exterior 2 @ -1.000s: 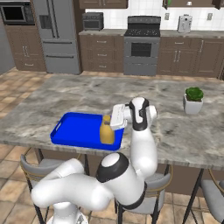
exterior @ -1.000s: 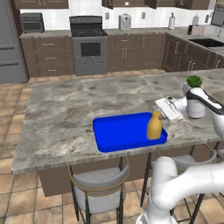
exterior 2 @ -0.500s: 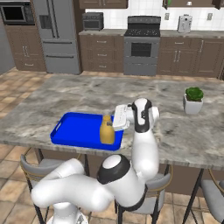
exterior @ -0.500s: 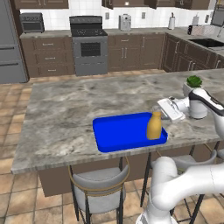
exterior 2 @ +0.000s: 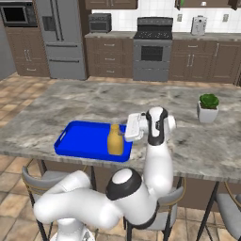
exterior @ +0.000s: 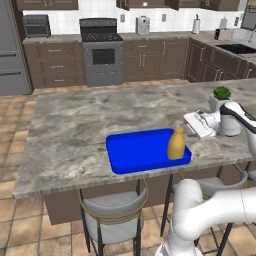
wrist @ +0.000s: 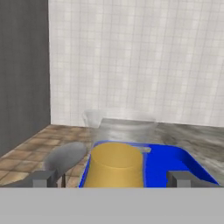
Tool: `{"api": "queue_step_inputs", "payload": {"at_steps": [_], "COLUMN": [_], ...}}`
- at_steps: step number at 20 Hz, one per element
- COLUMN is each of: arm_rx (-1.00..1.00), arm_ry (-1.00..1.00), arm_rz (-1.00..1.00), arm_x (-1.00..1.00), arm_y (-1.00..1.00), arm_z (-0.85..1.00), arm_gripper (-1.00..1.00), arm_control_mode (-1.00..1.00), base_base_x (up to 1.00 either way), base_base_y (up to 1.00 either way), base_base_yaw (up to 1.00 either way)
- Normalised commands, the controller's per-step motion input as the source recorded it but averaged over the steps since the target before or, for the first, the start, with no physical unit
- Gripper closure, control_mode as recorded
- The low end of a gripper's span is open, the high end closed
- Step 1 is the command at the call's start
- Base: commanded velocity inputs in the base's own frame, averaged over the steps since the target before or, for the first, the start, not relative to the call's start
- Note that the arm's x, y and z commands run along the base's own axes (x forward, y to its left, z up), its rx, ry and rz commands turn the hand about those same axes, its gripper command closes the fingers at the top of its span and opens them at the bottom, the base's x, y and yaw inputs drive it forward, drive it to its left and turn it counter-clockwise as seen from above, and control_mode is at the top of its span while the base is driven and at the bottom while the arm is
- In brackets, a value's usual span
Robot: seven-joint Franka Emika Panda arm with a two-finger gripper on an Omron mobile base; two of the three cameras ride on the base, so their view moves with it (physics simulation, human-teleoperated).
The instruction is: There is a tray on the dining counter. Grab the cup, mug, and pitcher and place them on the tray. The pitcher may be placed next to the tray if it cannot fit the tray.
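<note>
The pitcher (exterior: 176,143) stands upright at the right end of the blue tray (exterior: 135,151) on the counter (exterior: 80,125). The tool (wrist: 112,178), fingers spread apart, sits just beside it, seemingly not touching.

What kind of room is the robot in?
A kitchen, it seems. There's a stove and a fridge by the far wall, and a long stone counter with stools tucked under it.

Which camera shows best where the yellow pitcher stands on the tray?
Left base view: the pitcher stands upright at the blue tray's right end. Right base view shows the same. Hand view shows its top, close up.
</note>
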Motion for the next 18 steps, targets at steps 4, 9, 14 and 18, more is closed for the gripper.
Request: {"api": "queue_step_inputs", "payload": {"at_steps": [4, 9, 14, 18], "arm_rx": [0.0, -0.02, -0.08, -0.08], "arm_ry": [0.0, 0.0, 0.04, 0.13], "arm_rz": [0.0, -0.15, -0.31, -0.34], "arm_x": [-0.2, -0.26, -0.38, -0.34], "arm_y": [-0.15, -0.02, 0.0, 0.01], "arm_z": [0.03, 0.04, 0.12, 0.22], "arm_gripper": [-1.0, -1.0, -1.0, -1.0], "arm_control_mode": [-1.0, -1.0, -1.0, -1.0], "base_base_x": [0.0, 0.0, 0.0, 0.0], "base_base_y": [0.0, 0.0, 0.0, 0.0], "base_base_yaw": [0.0, 0.0, 0.0, 0.0]}}
